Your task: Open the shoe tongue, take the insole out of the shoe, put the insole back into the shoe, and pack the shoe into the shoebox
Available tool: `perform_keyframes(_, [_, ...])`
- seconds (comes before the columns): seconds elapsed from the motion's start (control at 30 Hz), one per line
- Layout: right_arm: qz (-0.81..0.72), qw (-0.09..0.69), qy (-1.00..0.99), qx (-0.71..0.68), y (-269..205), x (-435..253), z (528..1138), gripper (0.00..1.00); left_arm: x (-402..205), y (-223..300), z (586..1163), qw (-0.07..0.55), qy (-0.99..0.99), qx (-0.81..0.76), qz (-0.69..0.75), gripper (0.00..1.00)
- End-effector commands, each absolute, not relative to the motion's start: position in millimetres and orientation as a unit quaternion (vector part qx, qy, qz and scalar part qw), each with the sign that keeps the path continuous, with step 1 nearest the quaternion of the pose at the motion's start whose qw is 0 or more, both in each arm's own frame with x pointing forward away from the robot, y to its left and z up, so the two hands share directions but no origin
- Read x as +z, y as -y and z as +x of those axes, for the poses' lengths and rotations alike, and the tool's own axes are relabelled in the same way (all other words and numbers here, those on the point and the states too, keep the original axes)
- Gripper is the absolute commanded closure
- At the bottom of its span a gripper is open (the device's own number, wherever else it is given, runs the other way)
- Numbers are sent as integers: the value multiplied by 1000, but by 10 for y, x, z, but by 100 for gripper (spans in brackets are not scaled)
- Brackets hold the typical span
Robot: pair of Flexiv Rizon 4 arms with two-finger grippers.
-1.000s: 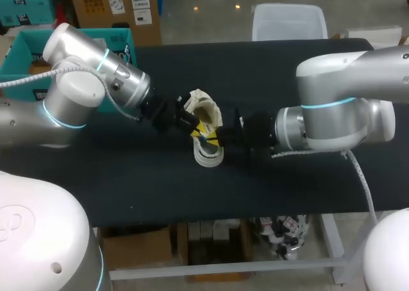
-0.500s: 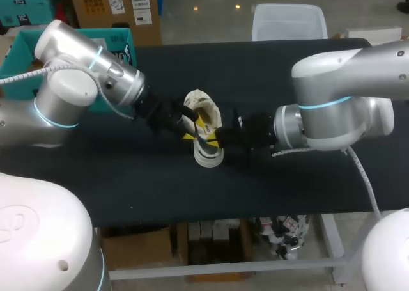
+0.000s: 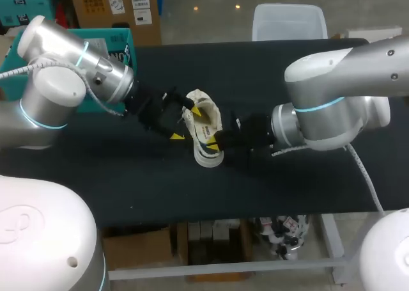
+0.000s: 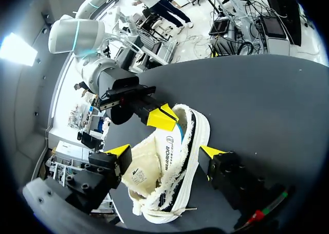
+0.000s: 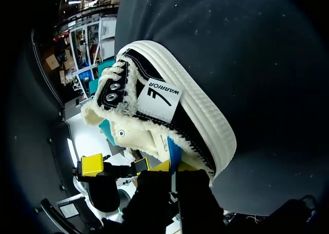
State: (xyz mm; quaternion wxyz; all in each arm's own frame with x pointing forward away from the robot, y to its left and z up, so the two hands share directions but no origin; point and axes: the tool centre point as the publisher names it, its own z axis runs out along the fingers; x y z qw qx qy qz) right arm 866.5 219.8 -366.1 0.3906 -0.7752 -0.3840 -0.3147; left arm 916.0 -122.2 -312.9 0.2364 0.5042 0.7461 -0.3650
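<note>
A white shoe (image 3: 206, 130) with a fleecy lining and black side lies on the black table (image 3: 287, 80), near the middle. My right gripper (image 3: 213, 142) is shut on the insole's edge inside the shoe's opening, and a blue strip (image 5: 174, 147) shows at that edge. My left gripper (image 3: 185, 124) stands open just left of the shoe. In the left wrist view its yellow fingertips (image 4: 119, 153) flank the shoe (image 4: 172, 164) without touching it. The right gripper (image 4: 162, 118) shows there at the shoe's far rim.
A teal crate (image 3: 25, 48) stands at the table's far left corner, behind my left arm. Bare black tabletop lies in front of the shoe and to the far right.
My left gripper has gone from shut at the shoe's opening to wide open and drawn back to the left. The right gripper has kept its hold on the insole.
</note>
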Motion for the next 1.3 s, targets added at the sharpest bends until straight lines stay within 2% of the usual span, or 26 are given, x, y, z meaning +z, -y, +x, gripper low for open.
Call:
perform_keyframes(0.03, [-785,377,399,-287,-2258,-3688,8701,100,-3035,1112,9052,246,-757,-354,491,0])
perform_keyframes(0.3, [-800,349,414,-257,-2278,-3748,8670,100,-2973,1042,9007,226,-790,-354,447,0])
perform_keyframes(0.47, [-807,336,419,-247,-2263,-3797,8643,100,-2912,923,9051,168,-850,-374,331,0])
perform_keyframes(0.57, [-806,332,424,-244,-2254,-3813,8631,100,-2841,793,9044,163,-864,-383,284,0])
perform_keyframes(0.7, [-805,328,432,-240,-2243,-3833,8621,100,-2739,629,8987,179,-881,-350,263,0])
perform_keyframes(0.77, [-805,326,434,-239,-2234,-3844,8619,100,-2638,535,8941,221,-884,-251,327,0])
perform_keyframes(1.23, [-798,313,459,-232,-2222,-3923,8687,100,-2638,535,8941,221,-884,-251,327,0])
perform_keyframes(1.3, [-796,312,463,-234,-2223,-3926,8688,100,-2562,567,8952,192,-918,-262,228,0])
